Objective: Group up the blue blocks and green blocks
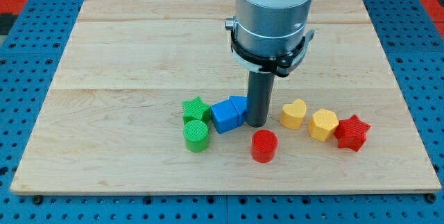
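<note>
Camera view: your rod stands near the middle of the wooden counter (104, 50), its tip (256, 125) touching or just beside the right face of a blue block (225, 116). A second blue block (239, 103) sits close behind it, partly masked by the rod, so its shape is hard to make out. To the view's left, a green star (196, 107) and a green cylinder (195, 135) lie close together, the star just beside the blue pair.

Your tool is a bare rod: it has no jaws to open or close, and it holds nothing.

The grouping looks nearly done. The step in hand seems to be nudging the blue pair leftward into the greens. The next move probably calls for a short, gentle push toward the view's left, without scattering the star.

A red cylinder (263, 145) sits just below the tip, apart from it. A yellow heart (294, 114), a yellow hexagonal block (323, 124) and a red star (352, 132) line the view's right.

The arm's upper body is cut off at the view's top.
</note>
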`<action>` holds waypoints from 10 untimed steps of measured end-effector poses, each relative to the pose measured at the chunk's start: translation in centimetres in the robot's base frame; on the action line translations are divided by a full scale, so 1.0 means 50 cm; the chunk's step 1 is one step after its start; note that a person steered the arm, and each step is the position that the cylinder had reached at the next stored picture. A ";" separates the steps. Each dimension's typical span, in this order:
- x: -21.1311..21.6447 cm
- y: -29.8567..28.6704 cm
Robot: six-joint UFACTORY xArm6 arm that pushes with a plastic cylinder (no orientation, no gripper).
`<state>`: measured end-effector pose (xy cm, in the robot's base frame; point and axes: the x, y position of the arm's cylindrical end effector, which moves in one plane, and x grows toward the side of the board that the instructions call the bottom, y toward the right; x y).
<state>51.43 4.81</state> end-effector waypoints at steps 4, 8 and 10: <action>0.003 0.039; -0.037 -0.111; -0.009 -0.070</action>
<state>51.00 1.32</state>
